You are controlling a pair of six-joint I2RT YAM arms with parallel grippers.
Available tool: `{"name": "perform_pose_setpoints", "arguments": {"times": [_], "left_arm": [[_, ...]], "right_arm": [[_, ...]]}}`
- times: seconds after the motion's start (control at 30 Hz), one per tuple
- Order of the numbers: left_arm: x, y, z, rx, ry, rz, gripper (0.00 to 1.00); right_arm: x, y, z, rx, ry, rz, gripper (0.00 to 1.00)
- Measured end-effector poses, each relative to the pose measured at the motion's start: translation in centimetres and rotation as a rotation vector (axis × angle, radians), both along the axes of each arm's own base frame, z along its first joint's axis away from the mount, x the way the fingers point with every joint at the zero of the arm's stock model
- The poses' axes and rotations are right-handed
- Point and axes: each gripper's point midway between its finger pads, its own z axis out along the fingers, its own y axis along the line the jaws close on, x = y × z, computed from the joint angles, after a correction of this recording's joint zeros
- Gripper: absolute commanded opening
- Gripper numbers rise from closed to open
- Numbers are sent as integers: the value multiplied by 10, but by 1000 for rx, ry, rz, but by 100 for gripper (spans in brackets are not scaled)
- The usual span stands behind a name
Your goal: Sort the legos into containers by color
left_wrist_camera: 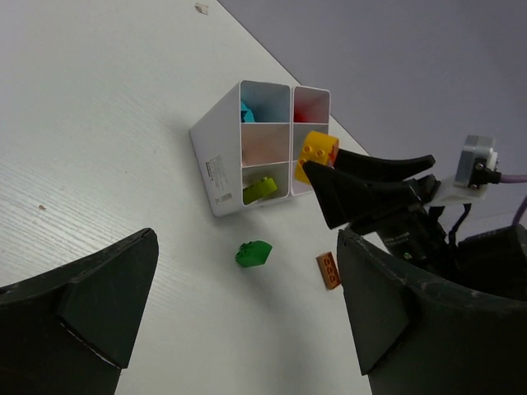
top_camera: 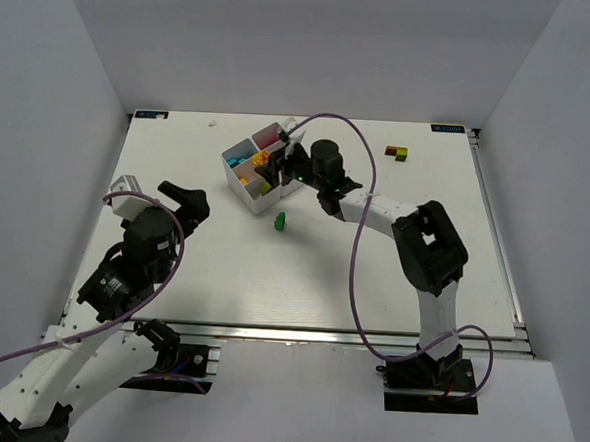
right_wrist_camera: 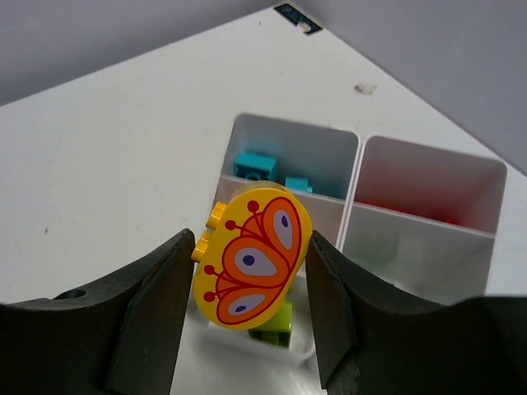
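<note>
**Current state.** The right end effector (right_wrist_camera: 247, 300) is clenched on a yellow brick (right_wrist_camera: 252, 265) with an orange printed face. It holds the brick above the white tray (left_wrist_camera: 212, 160), near the wall between compartments. The fingers bear on the brick's studded side and the side opposite. The left end effector (left_wrist_camera: 243, 329) is released, jaws wide, and hangs above the bench (top_camera: 372, 276), well apart from the tray.

**Location of parts.**
- Blue bricks (right_wrist_camera: 255, 164) lie in one compartment.
- A green brick (left_wrist_camera: 253, 253) and an orange brick (left_wrist_camera: 328, 270) lie loose on the bench near the tray.
- A small cluster (top_camera: 396, 152) lies well apart, at the far right.

**Handling.** The bricks appear light, rigid and smooth. Studs probably offer little contact, so the held brick may pivot. Grasp loose bricks across flat, parallel sides, clear of the studs.
</note>
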Motion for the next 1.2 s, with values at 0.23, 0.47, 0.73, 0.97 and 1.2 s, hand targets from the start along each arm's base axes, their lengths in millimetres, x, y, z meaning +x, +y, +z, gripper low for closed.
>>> {"name": "perform_pose_setpoints", "arguments": {"times": [0.23, 0.47, 0.73, 0.97, 1.2], "left_arm": [[-6, 4, 8, -31, -31, 4, 98], [-16, 11, 4, -46, -31, 12, 98], [-21, 14, 2, -45, -27, 15, 98], [-21, 15, -1, -45, -18, 16, 98], [-23, 15, -4, -50, -6, 19, 98]], "right_arm": [[15, 39, -8, 24, -67, -23, 14], [25, 43, -30, -11, -75, -62, 37], [29, 41, -26, -15, -114, -78, 61], [32, 41, -33, -30, -125, -85, 71], [32, 42, -34, -30, -133, -84, 75]]}}
